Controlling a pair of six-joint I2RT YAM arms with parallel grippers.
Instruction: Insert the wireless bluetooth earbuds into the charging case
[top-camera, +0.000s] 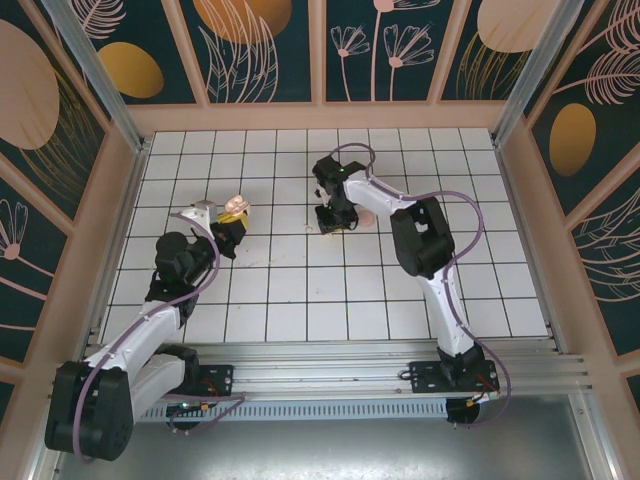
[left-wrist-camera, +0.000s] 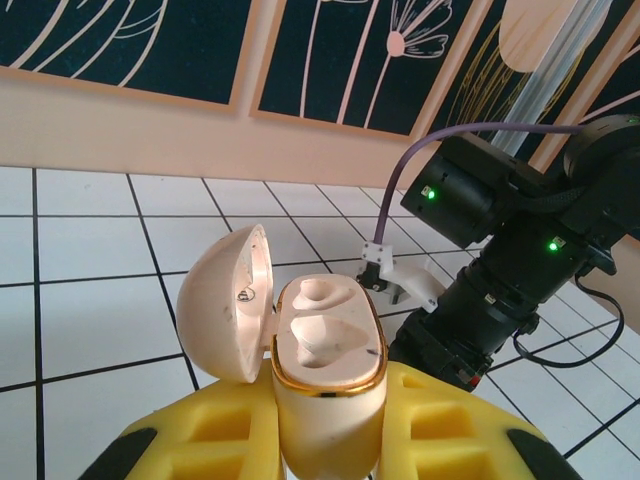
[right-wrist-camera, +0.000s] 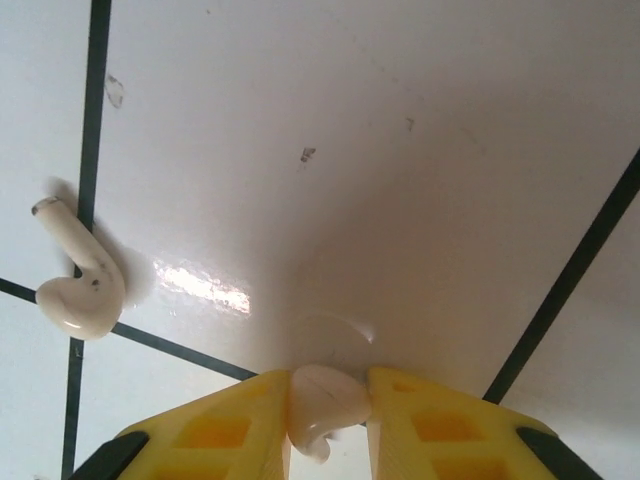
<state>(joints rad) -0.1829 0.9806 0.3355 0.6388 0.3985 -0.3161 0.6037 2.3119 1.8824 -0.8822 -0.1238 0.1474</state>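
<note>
White tiled tabletop (top-camera: 270, 290), floral panels (top-camera: 250, 50) behind. Charging case (left-wrist-camera: 325, 350): lid open, both sockets empty, clamped in left hand (left-wrist-camera: 330, 430). First earbud (right-wrist-camera: 320, 405): right of case, pinched in right hand (right-wrist-camera: 328, 385). Second earbud (right-wrist-camera: 80, 285): loose on tabletop, also right of case. Inserted: none; remaining: two.

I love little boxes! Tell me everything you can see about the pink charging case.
The charging case is a smooth, pale pink clamshell, plastic by its look, with a few dark specks. It stands open and upright: the rounded lid hangs to the left on its hinge, and a gold rim rings the lower half. Both moulded hollows inside look empty. The left gripper pinches its lower half between yellow fingers.
</note>
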